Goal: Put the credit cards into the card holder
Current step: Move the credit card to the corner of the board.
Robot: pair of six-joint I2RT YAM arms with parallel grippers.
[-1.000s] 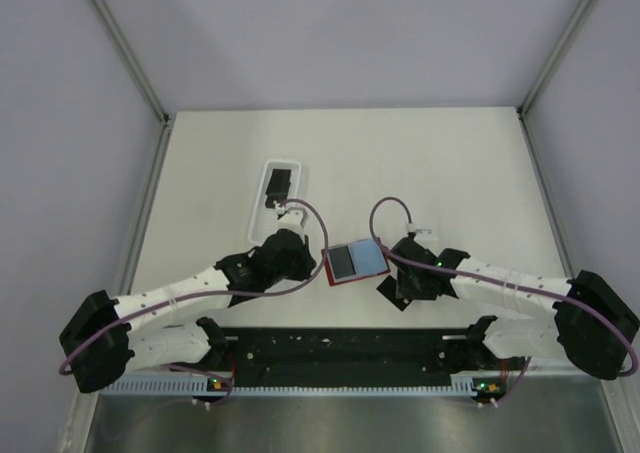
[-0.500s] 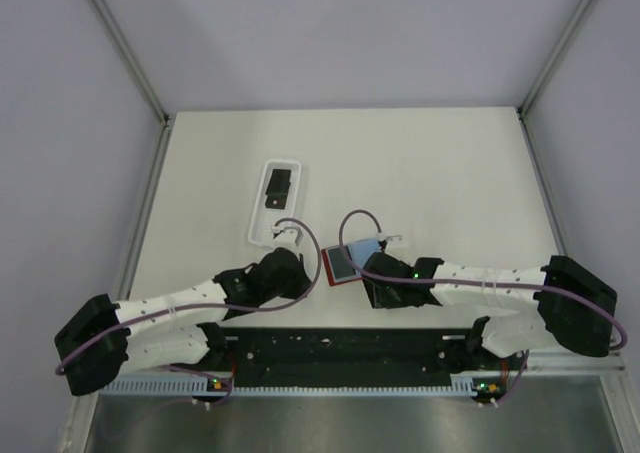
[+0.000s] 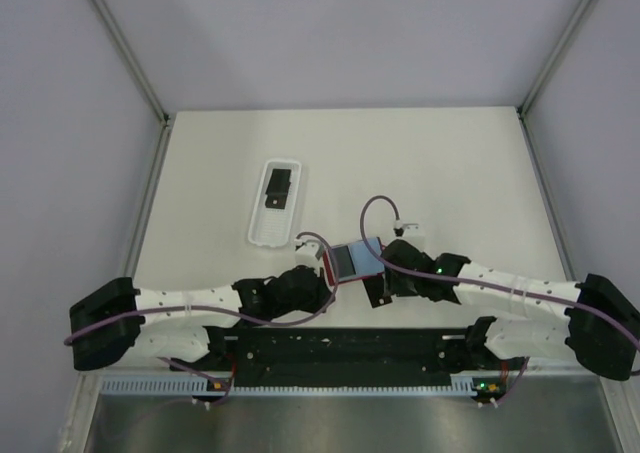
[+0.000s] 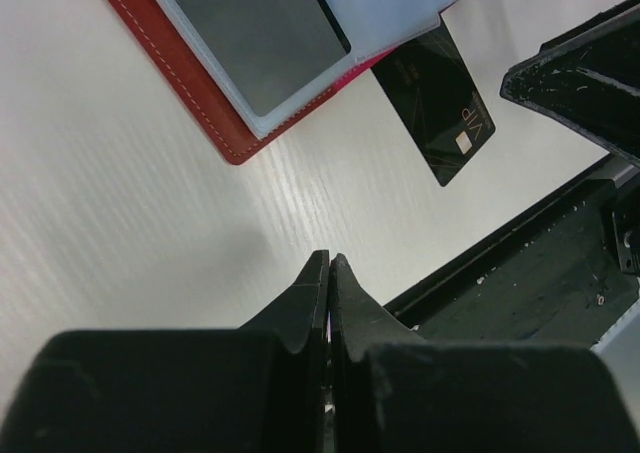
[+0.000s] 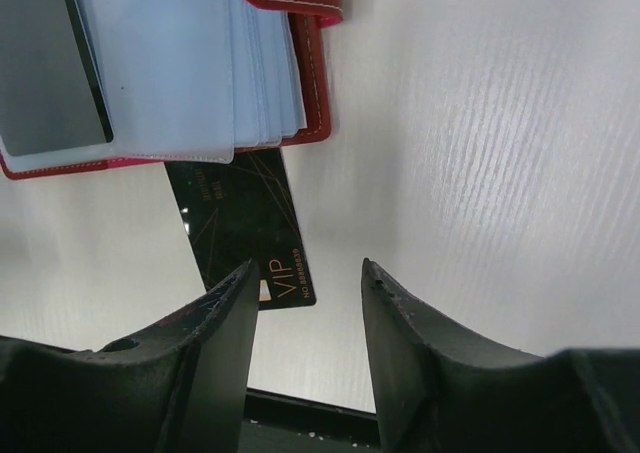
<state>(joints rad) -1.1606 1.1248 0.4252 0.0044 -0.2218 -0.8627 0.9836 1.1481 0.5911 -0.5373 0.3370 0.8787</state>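
The red card holder (image 3: 352, 261) lies open mid-table, pale blue sleeves up, with a grey card (image 4: 250, 33) in its top sleeve. A black credit card (image 5: 240, 228) marked VIP sticks out from its near edge, far end hidden beneath the sleeves (image 5: 160, 63); whether it sits in one I cannot tell. My right gripper (image 5: 305, 273) hovers open over the card's free end, nothing between its fingers. My left gripper (image 4: 330, 258) is shut and empty, just short of the holder's red corner (image 4: 190, 73). Another black credit card (image 3: 278, 188) lies in the white tray.
The white oblong tray (image 3: 262, 235) stands at the left, behind the left arm. A black rail (image 3: 340, 348) runs along the near edge, close below both grippers. Metal frame posts border the table on each side.
My left arm has swung down and right from beside the tray to the holder's near left corner. My right gripper moved in over the holder, then drew back a little to the right.
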